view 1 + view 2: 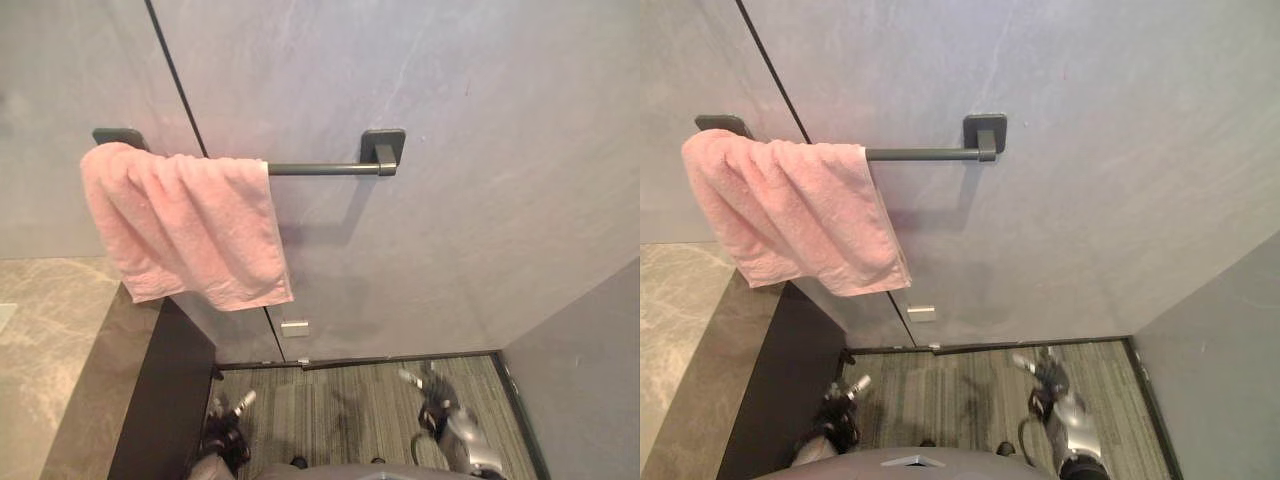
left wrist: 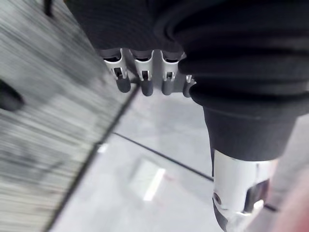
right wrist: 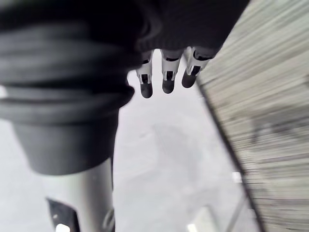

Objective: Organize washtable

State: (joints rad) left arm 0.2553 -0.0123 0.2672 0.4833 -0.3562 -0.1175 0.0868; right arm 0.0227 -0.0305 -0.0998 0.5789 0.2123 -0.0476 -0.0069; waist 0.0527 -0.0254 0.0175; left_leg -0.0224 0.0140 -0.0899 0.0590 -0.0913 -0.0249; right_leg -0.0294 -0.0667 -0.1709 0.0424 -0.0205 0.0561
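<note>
- The left hand [image 2: 146, 79] hangs low over the striped floor [image 1: 340, 410], just beside the dark cabinet side [image 1: 165, 400]. Its fingers are straight and slack, and nothing is held.
- The right hand [image 3: 166, 79] is also low over the floor, well apart from the cabinet. Its fingers are loose and empty too. The head views are too blurred to confirm how its thumb sits.
- The pink towel [image 1: 185, 225] is draped over the towel bar [image 1: 320, 169] on the grey wall [image 1: 450, 230]. It is bunched at the bar's left end, and the bar's right half is bare up to the right bracket [image 1: 384, 147].
- The towel's long axis runs along the bar. The cloth hangs askew, in uneven folds.
- Key relation: the towel lies well above both hands and toward the robot's left, with the left hand almost beneath its lower edge. We judge the left arm the nearer, and any straightening would call for a long upward reach.
- The stone-patterned washtable top [image 1: 50, 330] lies at the left. Its right edge passes under the towel's left part.
</note>
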